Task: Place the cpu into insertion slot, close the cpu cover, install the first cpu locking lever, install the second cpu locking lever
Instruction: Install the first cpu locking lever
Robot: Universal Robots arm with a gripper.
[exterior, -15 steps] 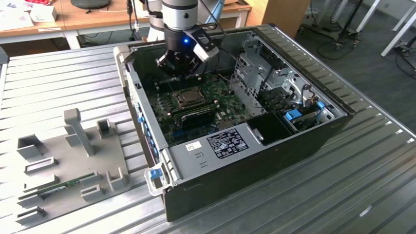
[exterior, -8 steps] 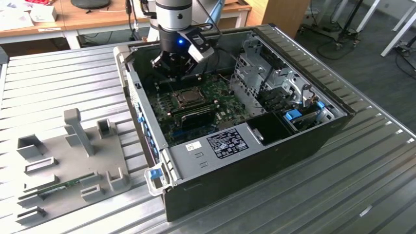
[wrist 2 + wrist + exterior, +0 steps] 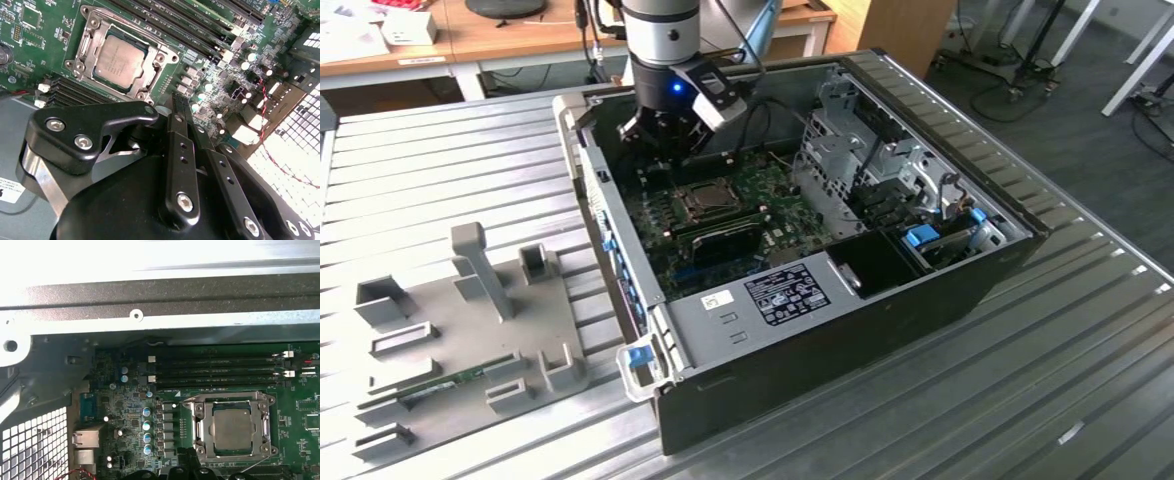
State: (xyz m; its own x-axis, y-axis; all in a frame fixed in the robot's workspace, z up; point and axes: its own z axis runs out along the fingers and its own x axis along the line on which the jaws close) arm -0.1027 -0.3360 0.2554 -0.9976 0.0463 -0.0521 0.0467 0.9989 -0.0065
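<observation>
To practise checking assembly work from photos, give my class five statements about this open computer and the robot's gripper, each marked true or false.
1. The chip lies on the green board. True.
2. The gripper holds the chip up in the air. False: the chip lies on the board, apart from the gripper.
3. A metal frame lies flat around the chip. True.
4. The case has its side closed. False: it lies open, with the board inside showing from above.
5. The grey tray lies on the exterior view's right of the case. False: it lies on the exterior view's left.
</observation>
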